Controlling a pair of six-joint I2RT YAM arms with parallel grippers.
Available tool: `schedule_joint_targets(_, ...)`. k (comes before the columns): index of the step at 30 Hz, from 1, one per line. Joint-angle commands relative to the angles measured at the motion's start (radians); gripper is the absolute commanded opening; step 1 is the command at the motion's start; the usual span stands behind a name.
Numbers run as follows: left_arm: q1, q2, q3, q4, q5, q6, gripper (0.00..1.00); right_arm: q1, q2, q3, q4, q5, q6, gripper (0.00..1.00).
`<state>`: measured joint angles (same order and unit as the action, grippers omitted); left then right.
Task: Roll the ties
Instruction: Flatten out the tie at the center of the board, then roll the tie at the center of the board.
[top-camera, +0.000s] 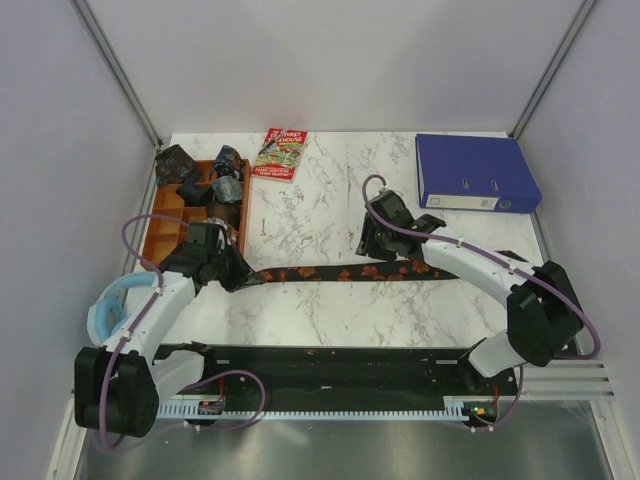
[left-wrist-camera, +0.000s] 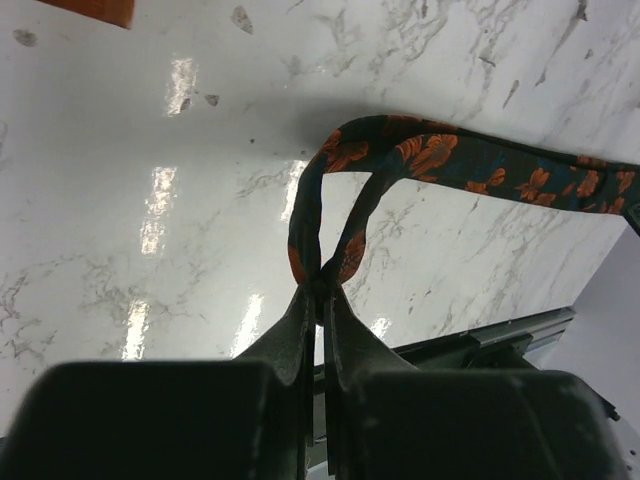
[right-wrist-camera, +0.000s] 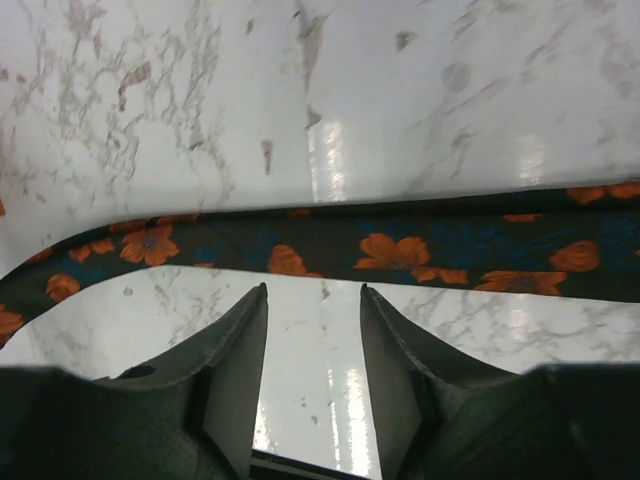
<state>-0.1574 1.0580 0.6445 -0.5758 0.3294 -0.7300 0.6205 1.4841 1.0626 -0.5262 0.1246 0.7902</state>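
Rolling is seemingly only beginning: left pincer (left-wrist-camera: 322, 292) is pinching the looped long tie (top-camera: 330, 272), right pincer (right-wrist-camera: 313, 292) hovering open above it.

L gripper (left-wrist-camera: 322, 292) pinching folded tie (left-wrist-camera: 450, 165) end | loop above marble table (left-wrist-camera: 150, 200)

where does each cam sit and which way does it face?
Top external: fixed above and behind, looking down on the table; left arm and right arm show, bases at the bottom.
Left wrist: on the left arm, looking along the left gripper, shut on a loop of the long tie.
Right wrist: on the right arm, looking down past the open right gripper at the table.
Shared: all three show the long tie.
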Motion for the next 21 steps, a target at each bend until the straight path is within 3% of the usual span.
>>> schedule_joint_targets(1,0.042,0.066,0.030,-0.012,-0.006,0.064,0.02,0.093,0.068,0.033,0.132,-0.049,0.092,0.47)
schedule_joint_targets(8,0.079,0.137,0.107,-0.036,0.019,0.107,0.02,0.231,0.267,0.125,0.350,-0.152,0.113,0.38)
schedule_joint_targets(12,0.079,0.160,0.144,-0.061,-0.013,0.119,0.02,0.258,0.364,0.204,0.419,-0.189,0.135,0.20)
schedule_joint_targets(15,0.079,0.189,0.165,-0.071,-0.021,0.132,0.02,0.265,0.445,0.249,0.443,-0.226,0.147,0.12)
schedule_joint_targets(21,0.079,0.235,0.179,-0.073,-0.024,0.150,0.02,0.265,0.547,0.344,0.463,-0.241,0.150,0.07)
